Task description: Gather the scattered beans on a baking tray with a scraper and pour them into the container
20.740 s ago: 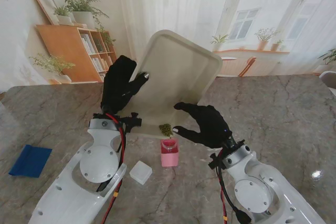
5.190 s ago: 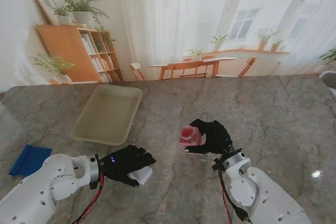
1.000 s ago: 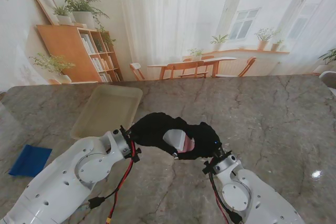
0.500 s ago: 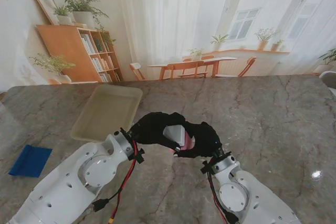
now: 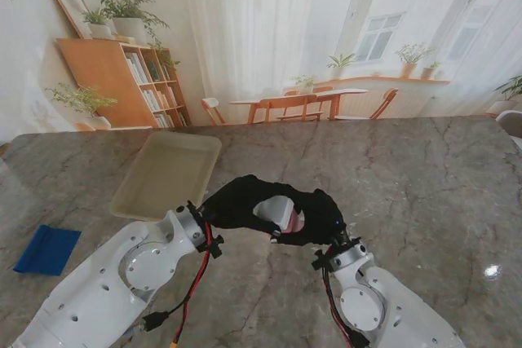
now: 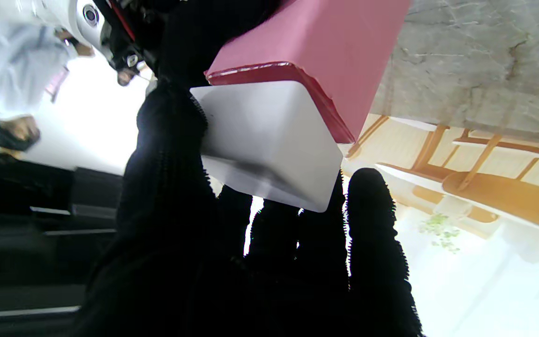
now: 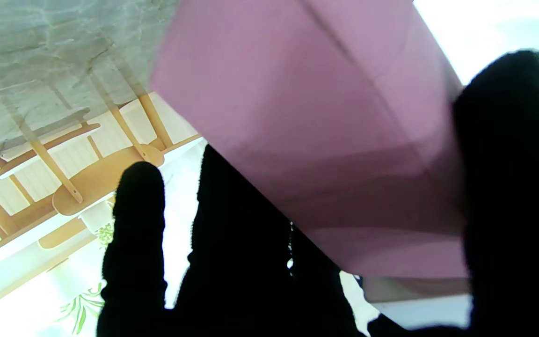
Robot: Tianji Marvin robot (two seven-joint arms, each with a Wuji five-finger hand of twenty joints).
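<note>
Above the table in front of me, my right hand (image 5: 320, 216) is shut on the pink container (image 5: 294, 220). My left hand (image 5: 241, 200) is partly open around a white lid (image 5: 275, 206) that sits against the container's mouth. In the left wrist view the white lid (image 6: 269, 140) sits tilted over the pink container's red rim (image 6: 311, 47), with dark fingers (image 6: 166, 187) along its side. The right wrist view is filled by the pink container (image 7: 321, 140), with fingers (image 7: 508, 187) wrapped around it. The cream baking tray (image 5: 130, 197) lies flat on the left. No beans show.
The blue scraper (image 5: 46, 250) lies near the table's left edge, nearer to me than the tray. Both white forearms cross the near part of the grey marble table (image 5: 424, 185). Shelves, plants and chairs stand behind the far edge.
Over the last second my left hand has been opening around the white lid at the container's mouth. Earlier the tray was put down and the lid lifted from the table.
</note>
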